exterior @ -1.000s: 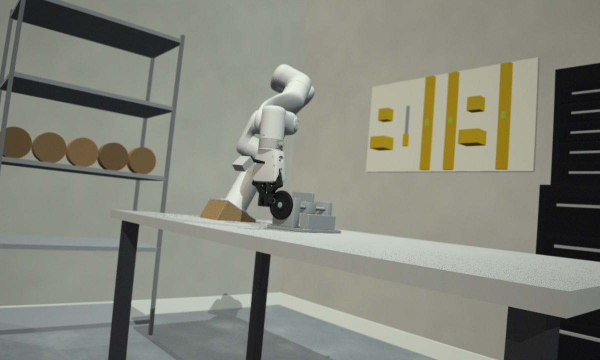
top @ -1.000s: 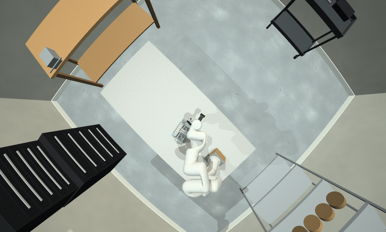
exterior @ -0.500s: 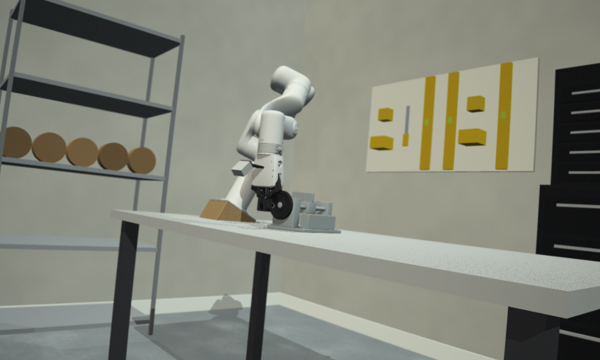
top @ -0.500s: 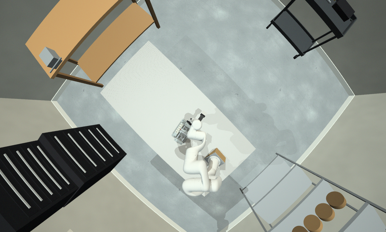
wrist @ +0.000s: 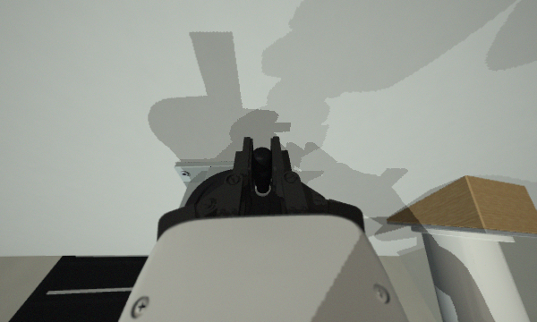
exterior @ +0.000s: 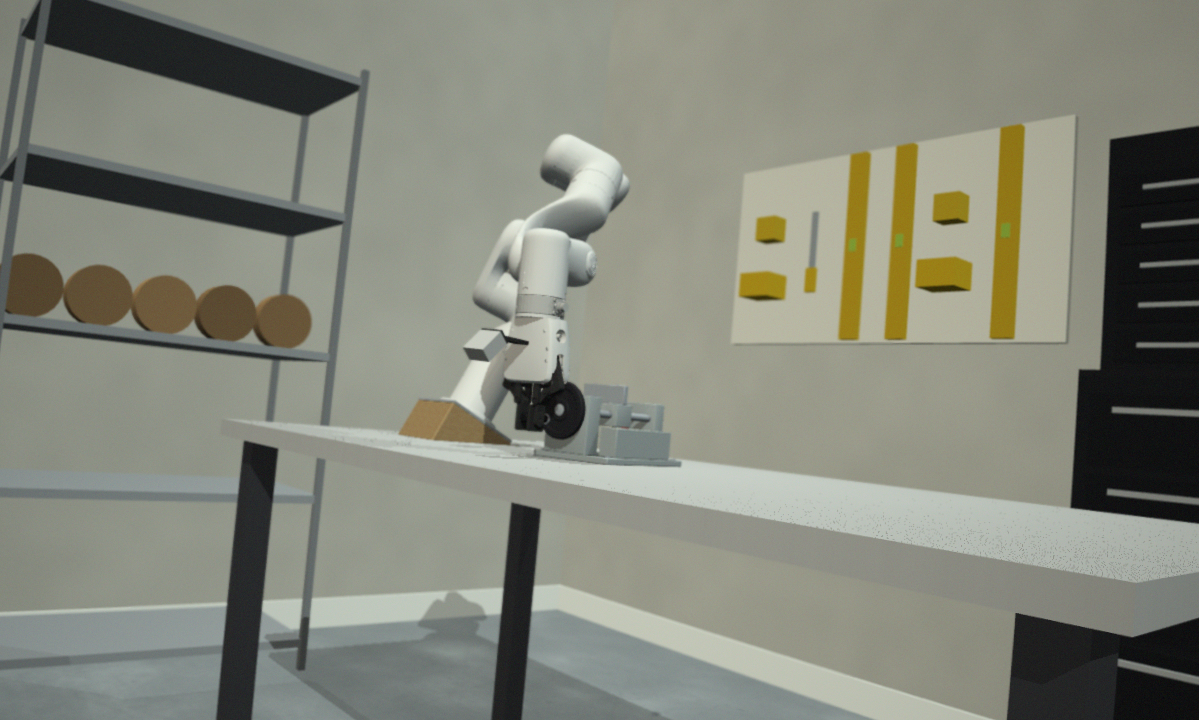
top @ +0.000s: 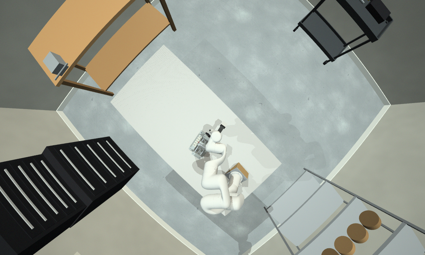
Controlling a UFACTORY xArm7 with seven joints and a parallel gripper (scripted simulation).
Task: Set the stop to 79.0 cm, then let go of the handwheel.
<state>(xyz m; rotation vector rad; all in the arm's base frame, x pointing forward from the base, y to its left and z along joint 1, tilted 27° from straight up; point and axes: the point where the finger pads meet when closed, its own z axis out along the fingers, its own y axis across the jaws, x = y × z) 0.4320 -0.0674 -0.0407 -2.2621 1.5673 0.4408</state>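
Note:
A grey stop fixture (exterior: 621, 429) with a black handwheel (exterior: 565, 413) at its near end stands on the white table; from above the fixture (top: 199, 144) is half hidden under my arm. My gripper (exterior: 536, 413) hangs at the left rim of the wheel. In the wrist view my two black fingers are shut on the wheel's black crank knob (wrist: 262, 167), with the wheel disc (wrist: 213, 189) and a corner of the base plate (wrist: 185, 172) behind them. The scale reading is not visible.
A wooden wedge block (exterior: 449, 420) lies by my arm's base, also in the wrist view (wrist: 474, 206). A shelf with several brown discs (exterior: 151, 304) stands left, a black drawer cabinet (exterior: 1167, 358) right. Wall board (exterior: 898, 232) behind.

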